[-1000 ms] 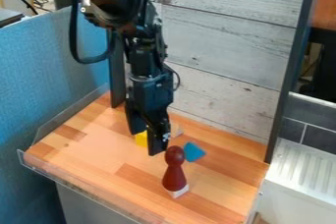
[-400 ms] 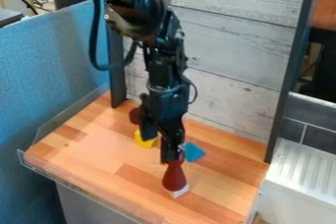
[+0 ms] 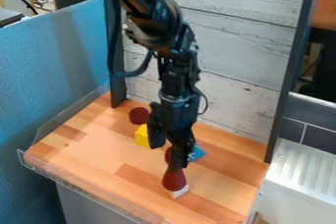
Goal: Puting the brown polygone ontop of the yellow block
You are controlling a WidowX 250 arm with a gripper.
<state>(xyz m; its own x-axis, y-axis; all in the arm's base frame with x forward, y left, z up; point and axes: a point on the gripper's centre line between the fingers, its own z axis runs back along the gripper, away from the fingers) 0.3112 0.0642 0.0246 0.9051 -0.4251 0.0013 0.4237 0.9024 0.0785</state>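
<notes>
Hanging by one brown pawn (image 3: pixel 175 180): one pincer (image 3: pixel 168 156), spread; one yellow block (image 3: pixel 142 136), one blue piece (image 3: pixel 197 154), one red disc (image 3: pixel 139 115).

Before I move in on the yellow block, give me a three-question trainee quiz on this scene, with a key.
1. Fill in: beyond the yellow block, nearer the plank wall, sits a dark red ____ piece.
2. Pick one: the dark red pawn shape stands on (a) the yellow block, (b) the white piece, (c) the blue piece.
3. True or false: the pincer is open, down by the pawn shape's head.

Key: 1. round; 2. b; 3. true.
</notes>
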